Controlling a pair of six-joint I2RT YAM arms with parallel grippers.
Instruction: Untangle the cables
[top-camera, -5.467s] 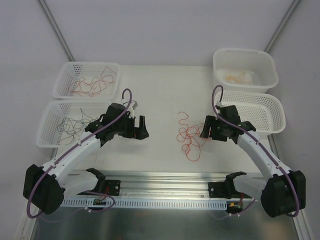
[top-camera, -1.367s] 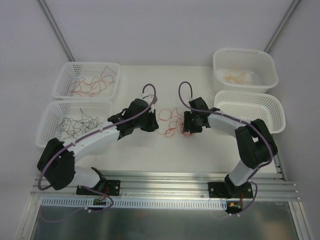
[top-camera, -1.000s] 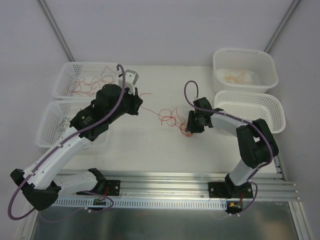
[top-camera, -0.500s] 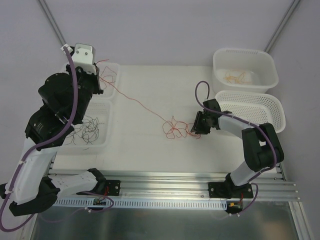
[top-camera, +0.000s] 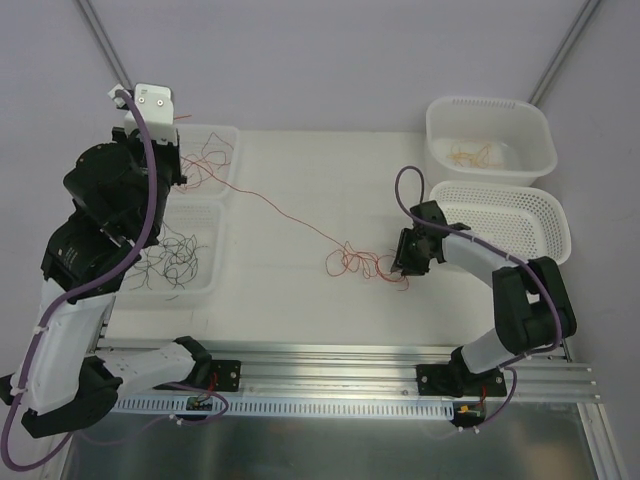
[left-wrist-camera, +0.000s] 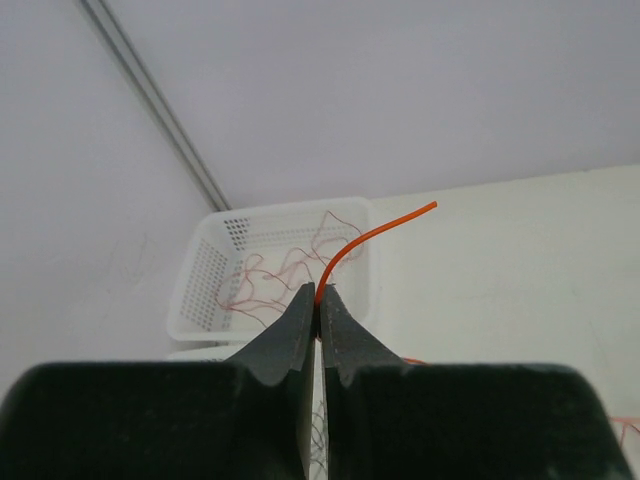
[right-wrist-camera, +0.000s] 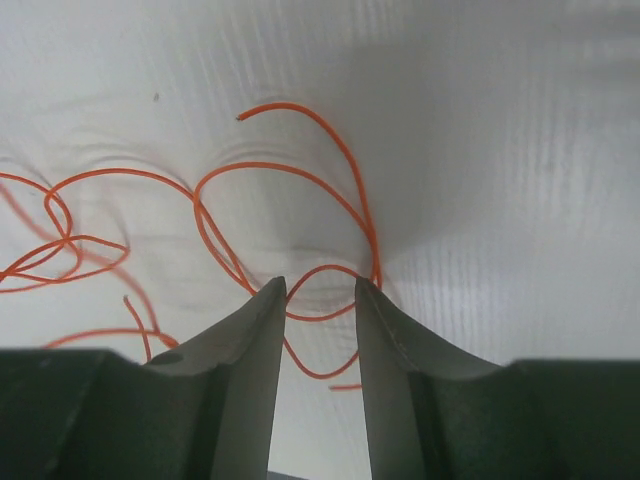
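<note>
Cables (top-camera: 362, 265): thin orange clump w/ 1 taut strand

White table (top-camera: 320, 180) with four white baskets. Two perforated baskets stood at the left edge, far one (top-camera: 230, 165) just beside near one (top-camera: 160, 296). At the right, a solid-walled tub (top-camera: 487, 101) sat behind a perforated basket (top-camera: 520, 225), touching or nearly so. Aluminium rail (top-camera: 330, 370) ran along the near edge. Grey poles slanted at the back left (top-camera: 105, 50) and back right (top-camera: 565, 45).
</note>
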